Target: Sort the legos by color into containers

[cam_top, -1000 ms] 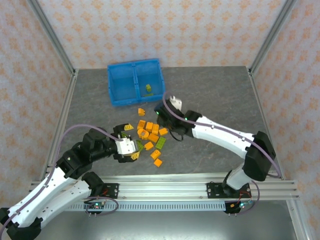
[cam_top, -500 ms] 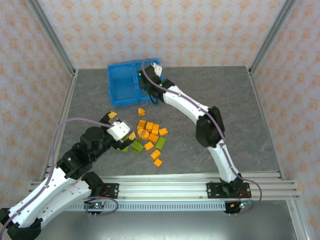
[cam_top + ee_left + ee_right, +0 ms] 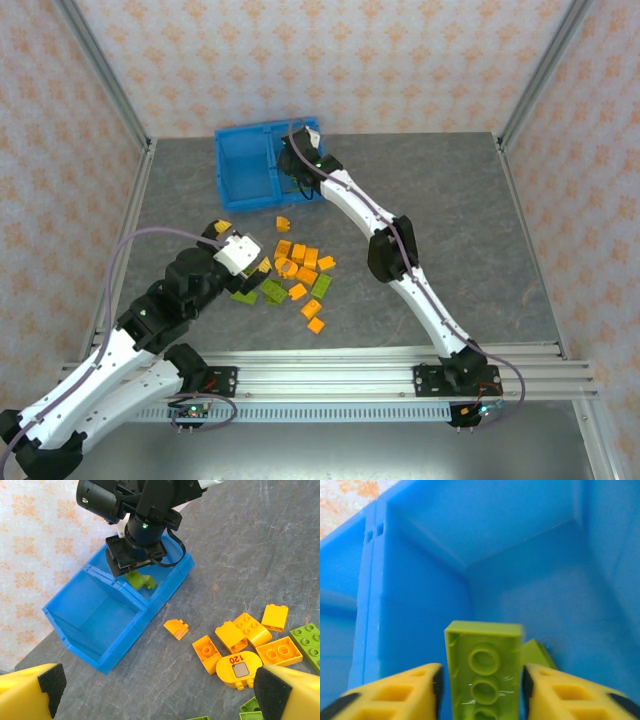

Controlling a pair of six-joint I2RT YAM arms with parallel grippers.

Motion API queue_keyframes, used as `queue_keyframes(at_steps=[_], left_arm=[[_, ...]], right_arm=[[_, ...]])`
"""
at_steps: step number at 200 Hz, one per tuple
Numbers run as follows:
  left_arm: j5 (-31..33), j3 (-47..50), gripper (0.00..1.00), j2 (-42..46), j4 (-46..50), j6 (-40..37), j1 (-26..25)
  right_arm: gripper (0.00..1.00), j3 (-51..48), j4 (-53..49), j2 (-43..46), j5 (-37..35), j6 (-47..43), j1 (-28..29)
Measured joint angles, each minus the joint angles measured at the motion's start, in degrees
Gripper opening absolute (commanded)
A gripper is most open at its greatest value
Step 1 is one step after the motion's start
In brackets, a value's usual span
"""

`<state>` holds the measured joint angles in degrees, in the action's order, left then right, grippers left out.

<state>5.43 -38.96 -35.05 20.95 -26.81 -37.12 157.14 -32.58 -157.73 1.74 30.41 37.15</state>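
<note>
My right gripper [image 3: 480,680] hangs inside the right compartment of the blue bin [image 3: 520,555], opening to let go of a lime green lego [image 3: 484,665] held upright with its underside towards the camera. A second green lego [image 3: 537,652] lies on the compartment floor behind it. The left wrist view shows that gripper [image 3: 134,560] over the bin [image 3: 100,615] with the green lego [image 3: 135,576] below it. My left gripper [image 3: 160,692] hovers open over bare table beside the orange legos [image 3: 235,632]. From above it [image 3: 245,246] sits left of the pile [image 3: 300,260].
Green legos [image 3: 272,291] lie at the near side of the pile, with one more [image 3: 310,637] at the right. A lone orange slope piece [image 3: 176,628] sits between pile and bin. The bin's left compartment [image 3: 245,165] holds nothing. Metal frame posts flank the table.
The right arm swung from the pile to the bin with the green lego and is still moving there. The left gripper rose and drew back left from the pile.
</note>
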Motion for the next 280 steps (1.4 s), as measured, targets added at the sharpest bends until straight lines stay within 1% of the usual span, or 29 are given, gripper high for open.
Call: queue_keyframes(at_steps=[40, 58, 71, 79, 92, 112, 124, 135, 145, 153, 165, 180, 204, 225, 280], left_arm=[[0.0, 0.0, 1.00, -0.3, 0.0, 0.0, 0.0], [0.0, 0.0, 1.00, -0.4, 0.0, 0.0, 0.0], [0.0, 0.0, 1.00, -0.7, 0.0, 0.0, 0.0], [0.0, 0.0, 1.00, -0.9, 0.0, -0.1, 0.0], [-0.5, 0.0, 1.00, -1.2, 0.0, -0.3, 0.0], [-3.0, 0.0, 1.00, -1.4, 0.7, -1.8, 0.0], [-6.6, 0.0, 1.00, -1.3, 2.0, -3.9, 0.0], [-10.4, 0.0, 1.00, -1.0, 3.1, -6.2, 0.0], [-14.1, 0.1, 1.00, -0.7, 3.8, -8.4, 0.0], [-17.1, 0.3, 1.00, -0.3, 4.2, -10.9, 0.0], [-21.1, 1.0, 1.00, -0.2, 5.2, -15.3, 0.0], [-25.2, 1.6, 1.00, -0.2, 7.0, -19.6, 0.0], [-29.9, 2.2, 1.00, -0.6, 8.9, -23.9, 0.0], [-31.9, 2.4, 1.00, -0.9, 9.4, -24.3, 0.0], [-33.6, 2.5, 1.00, -2.0, 9.3, -24.3, 0.0]], right_arm=[[0.61, -0.5, -0.5, 0.7, 0.4, 0.0, 0.2], [0.62, -4.4, -2.1, 4.4, 0.4, 0.1, 0.4], [0.63, -9.9, -3.2, 9.7, 0.4, 0.2, 0.8], [0.63, -15.2, -3.6, 14.7, 0.2, 0.2, 1.2], [0.64, -26.5, -2.5, 24.7, -0.3, 0.2, 2.2], [0.65, -48.7, 2.6, 44.0, -0.9, 1.2, 4.7], [0.65, -61.2, 6.0, 55.4, -0.9, 2.4, 6.5], [0.65, -71.0, 8.3, 64.1, -1.1, 3.7, 8.2], [0.70, -78.1, 9.1, 69.6, -0.8, 4.6, 9.3], [0.73, -82.0, 8.5, 72.0, -0.4, 5.5, 10.0], [0.75, -85.3, 6.1, 72.3, 0.7, 6.1, 10.9], [0.76, -88.2, 2.6, 69.5, 2.2, 7.4, 12.4], [0.76, -93.0, 0.2, 65.5, 5.0, 10.1, 16.0], [0.75, -95.5, 0.0, 63.3, 7.6, 12.6, 18.0], [0.75, -92.9, 0.9, 56.5, 8.8, 13.1, 17.9]])
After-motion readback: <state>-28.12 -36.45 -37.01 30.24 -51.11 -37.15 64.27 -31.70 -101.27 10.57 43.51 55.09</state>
